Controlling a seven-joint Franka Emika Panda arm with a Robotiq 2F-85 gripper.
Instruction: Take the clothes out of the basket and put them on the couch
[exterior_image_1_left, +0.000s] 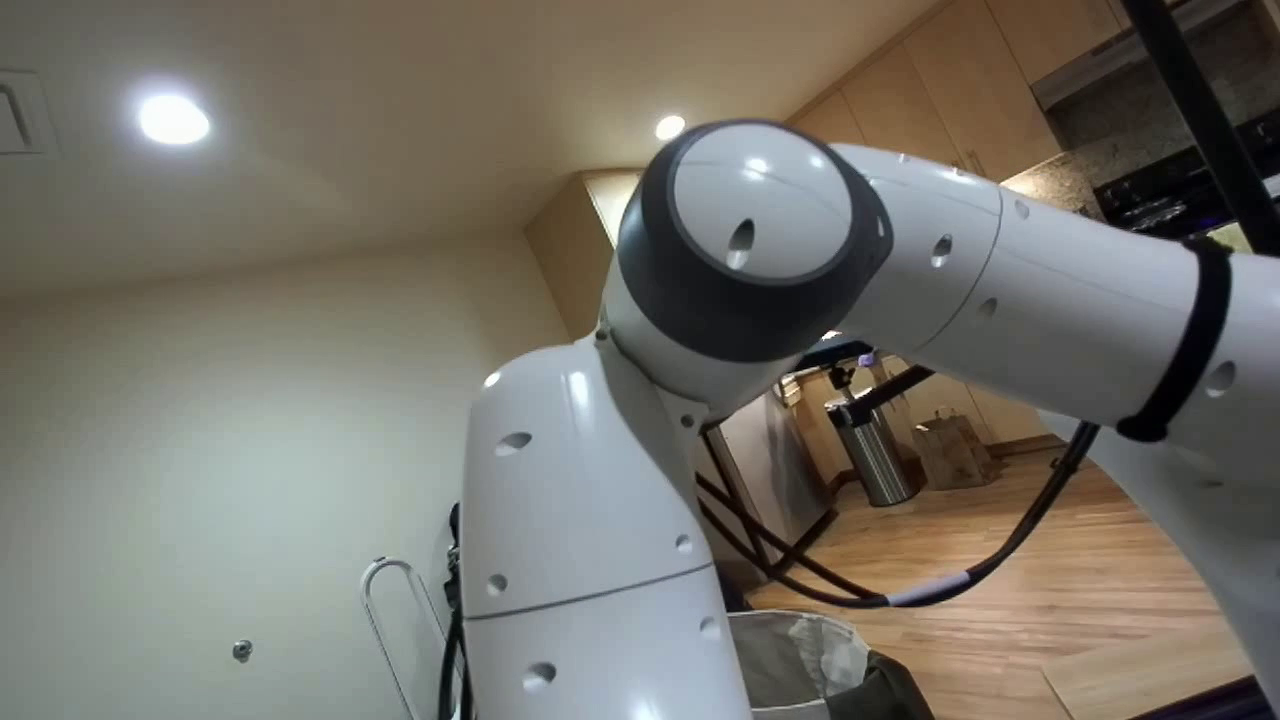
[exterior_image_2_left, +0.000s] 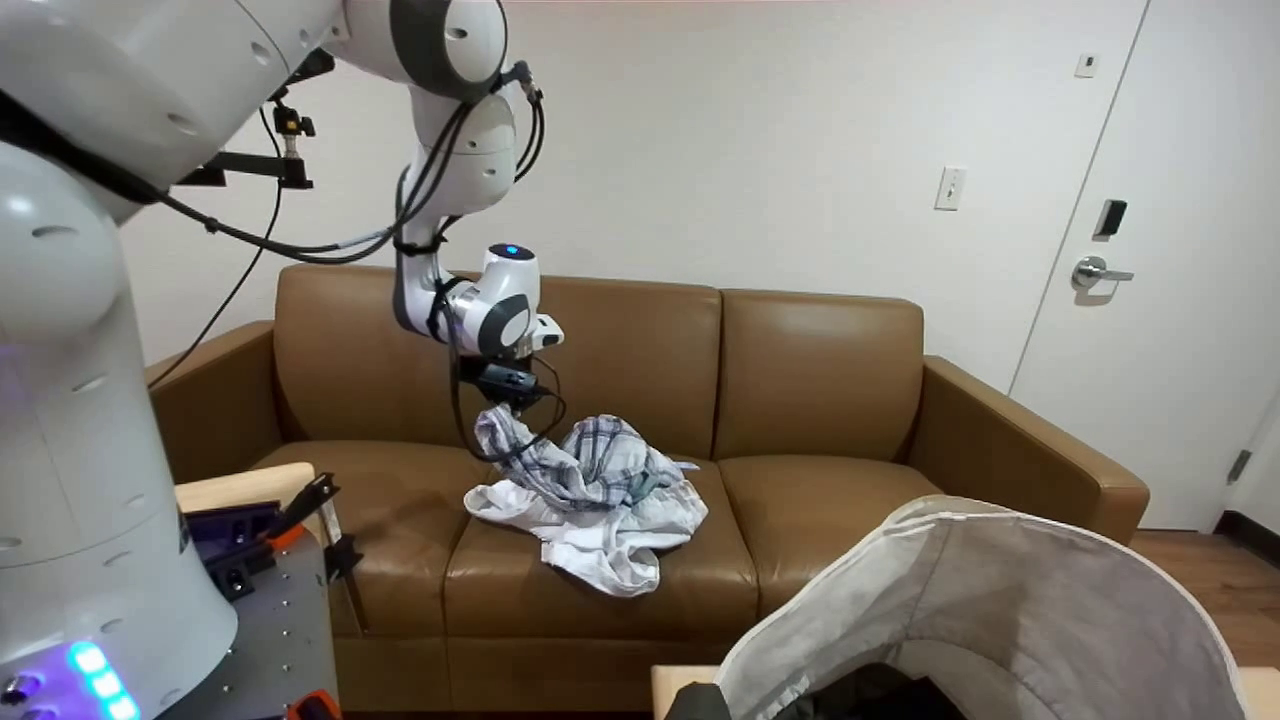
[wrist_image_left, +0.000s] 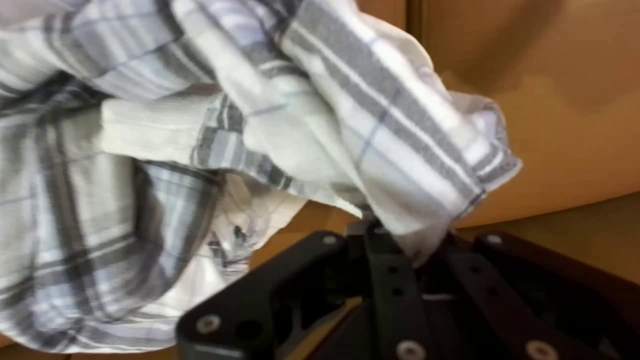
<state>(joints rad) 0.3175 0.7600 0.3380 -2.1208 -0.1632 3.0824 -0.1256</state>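
My gripper (wrist_image_left: 412, 237) is shut on a gathered corner of the plaid shirt (wrist_image_left: 75, 240) in the wrist view. In an exterior view my gripper (exterior_image_2_left: 512, 400) is over the middle of the brown couch (exterior_image_2_left: 820, 510), with a raised part of the plaid shirt (exterior_image_2_left: 608, 465) running up to it. The rest of the shirt lies bunched on a white garment (exterior_image_2_left: 605, 555) on the couch seat. The pale grey-white basket (exterior_image_2_left: 1080, 590) stands at the front right with dark clothes (exterior_image_2_left: 870, 695) inside. The basket (exterior_image_1_left: 795, 650) also shows partly behind the arm.
The couch backrest (exterior_image_2_left: 630, 350) rises close behind the gripper. A cable (exterior_image_2_left: 455, 400) loops beside the wrist. A wooden surface (exterior_image_2_left: 685, 685) shows by the basket. The robot base (exterior_image_2_left: 100, 560) stands at the left, with a clamp (exterior_image_2_left: 335, 540) beside it.
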